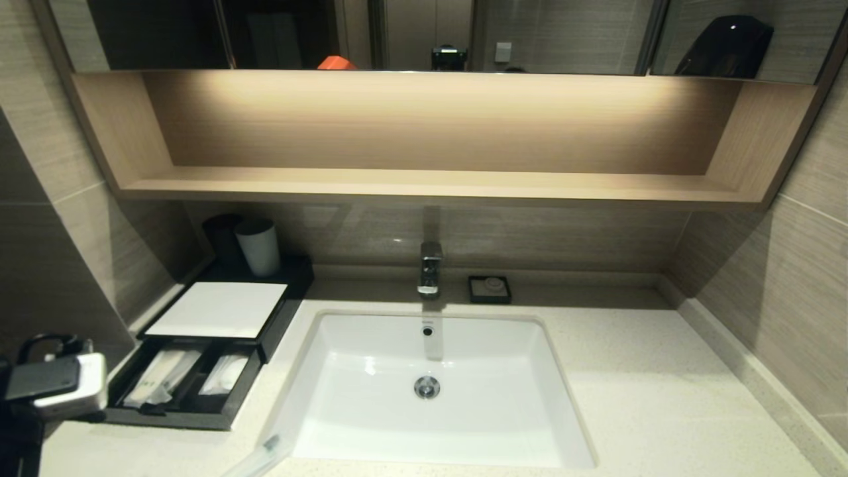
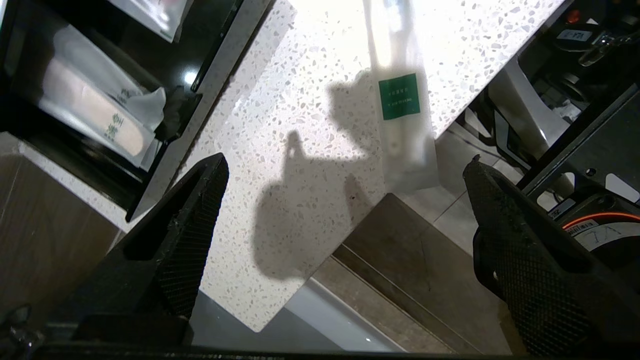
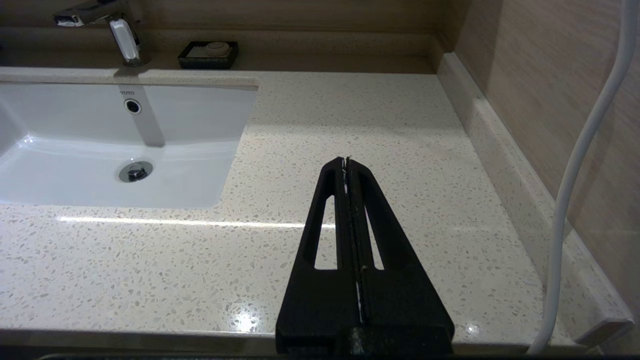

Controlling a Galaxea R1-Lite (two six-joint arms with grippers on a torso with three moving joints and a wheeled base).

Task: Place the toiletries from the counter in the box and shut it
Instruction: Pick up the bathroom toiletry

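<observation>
On the left of the cream speckled tabletop (image 1: 636,397), beside the white sink (image 1: 371,397), sits the dark box (image 1: 218,311) with flat white top panel, its divided drawer (image 1: 179,397) pulled out toward the front edge. Long axis of drawer runs left-right. Two compartments visible. Left compartment holds at least two long packets (image 1: 162,377), long axes running front-to-back, slightly slanted; exact count hard to tell. Right compartment holds one whitish packet (image 1: 224,374), same front-to-back lie.

One loose toiletry packet (image 2: 402,105) lies on the tabletop at the front edge, near the sink's front-left corner, clear wrap with one green square label. Its long axis runs diagonally, near end overhanging the tabletop edge.

Two cups at the back of the box: one light grey (image 1: 258,246), one dark (image 1: 222,238). One black soap dish (image 1: 489,289) right of the faucet (image 1: 430,267).

Left hand (image 2: 345,170) hovers above the front edge beside the drawer, fingers spread wide, holding nothing, touching nothing; loose packet lies between the fingertips in the wrist view.

Right hand (image 3: 346,161) parked over the right side of the tabletop, fingers pressed together, empty.
</observation>
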